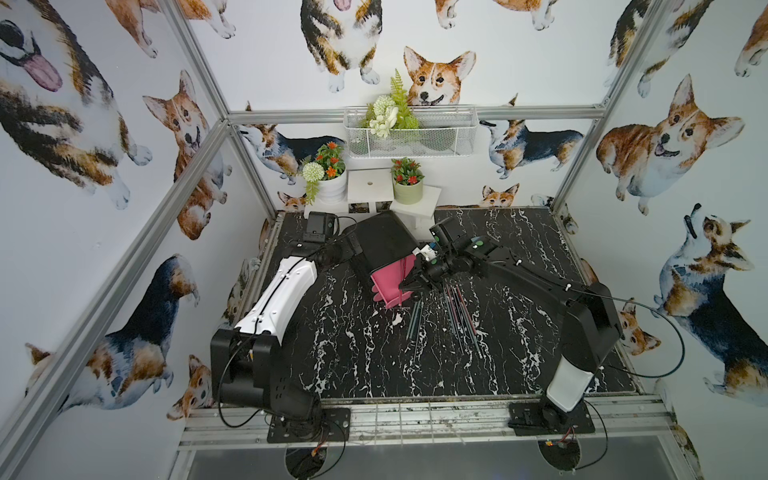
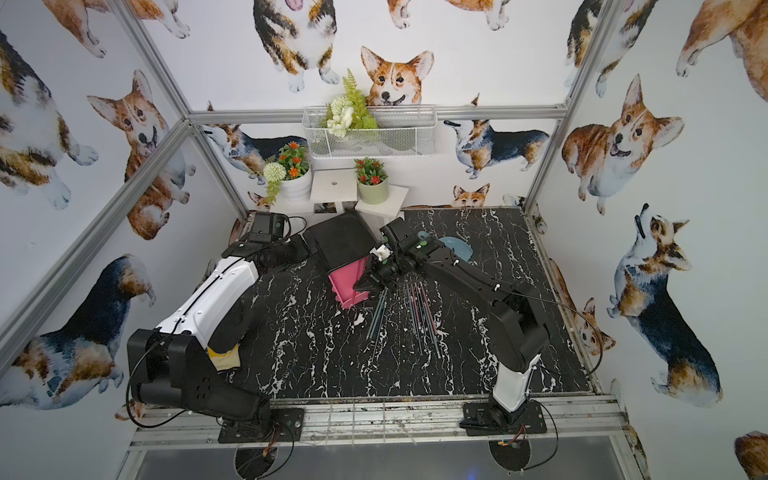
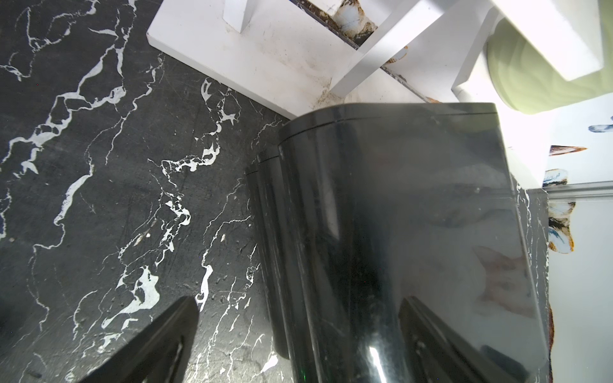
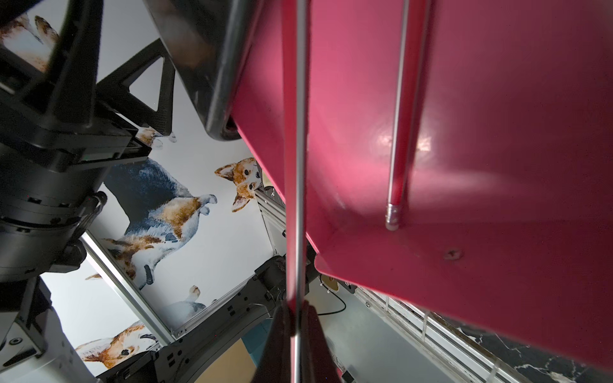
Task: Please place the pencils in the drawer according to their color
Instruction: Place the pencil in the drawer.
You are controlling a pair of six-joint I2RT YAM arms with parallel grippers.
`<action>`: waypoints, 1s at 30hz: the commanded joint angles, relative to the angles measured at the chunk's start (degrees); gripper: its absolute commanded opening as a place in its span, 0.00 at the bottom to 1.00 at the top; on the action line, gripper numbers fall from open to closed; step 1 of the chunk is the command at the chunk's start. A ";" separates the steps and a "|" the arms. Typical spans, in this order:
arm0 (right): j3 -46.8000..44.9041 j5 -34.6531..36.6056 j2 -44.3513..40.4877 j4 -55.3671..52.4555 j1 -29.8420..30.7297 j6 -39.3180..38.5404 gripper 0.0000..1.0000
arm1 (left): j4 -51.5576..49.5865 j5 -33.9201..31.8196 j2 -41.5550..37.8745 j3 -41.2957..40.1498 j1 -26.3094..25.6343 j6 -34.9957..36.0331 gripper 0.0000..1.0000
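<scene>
Black chest of drawers (image 1: 380, 243) at rear centre of marble-look table (image 1: 357, 365), one pink drawer (image 1: 390, 284) standing open toward the front; which level, unclear. R gripper (image 4: 296, 318) pinched tight on a pinkish-red pencil (image 4: 296, 165), shaft running along the open drawer's side edge; touching or not, can't tell. Inside the drawer, a 2nd red pencil (image 4: 399, 132), eraser end down against the front wall. L gripper (image 3: 298, 300) spread wide & holding nothing at the chest's rear-left side, one finger (image 3: 166, 338) over bare table, other finger (image 3: 431, 335) above the glossy black top; contact w/ chest not clear. Other pencils loose on the table just right of the drawer in both top views: teal pair (image 1: 415, 318) nearest it, then a fan of mixed red, teal & dark sticks (image 1: 461, 320). Blue dustpan (image 2: 455, 245) partly hidden behind the R arm.
</scene>
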 commanded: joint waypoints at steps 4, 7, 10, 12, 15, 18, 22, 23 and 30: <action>2.38 0.82 1.67 -0.97 -0.48 -2.79 0.00 | -0.59 -0.18 -0.61 0.49 0.01 0.46 1.00; 3.77 1.68 2.59 -1.87 -0.67 -3.49 0.00 | -0.42 -0.15 -0.52 0.38 0.03 0.43 1.00; 5.80 2.83 3.74 -3.18 -1.00 -4.28 0.00 | -0.28 0.14 -0.36 0.15 -0.01 0.26 1.00; 7.05 3.30 4.48 -3.54 -1.22 -4.52 0.00 | -0.20 0.17 -0.44 0.10 0.04 0.26 1.00; 8.99 3.72 5.82 -4.60 -1.48 -5.06 0.00 | -0.06 0.23 -0.60 0.03 0.05 0.30 1.00; 10.77 3.85 7.27 -5.18 -1.48 -5.44 0.03 | 0.04 0.29 -0.52 -0.02 0.01 0.21 1.00; 12.69 3.94 8.63 -5.75 -1.48 -5.62 0.11 | 0.08 0.33 -0.43 -0.14 0.06 0.09 1.00; 13.05 3.92 8.80 -5.82 -1.48 -5.69 0.13 | 0.13 0.31 -0.50 -0.20 0.04 0.06 1.00; 14.14 4.29 9.02 -6.77 -1.48 -6.50 0.28 | 0.13 0.29 -0.92 -0.05 0.04 0.06 1.00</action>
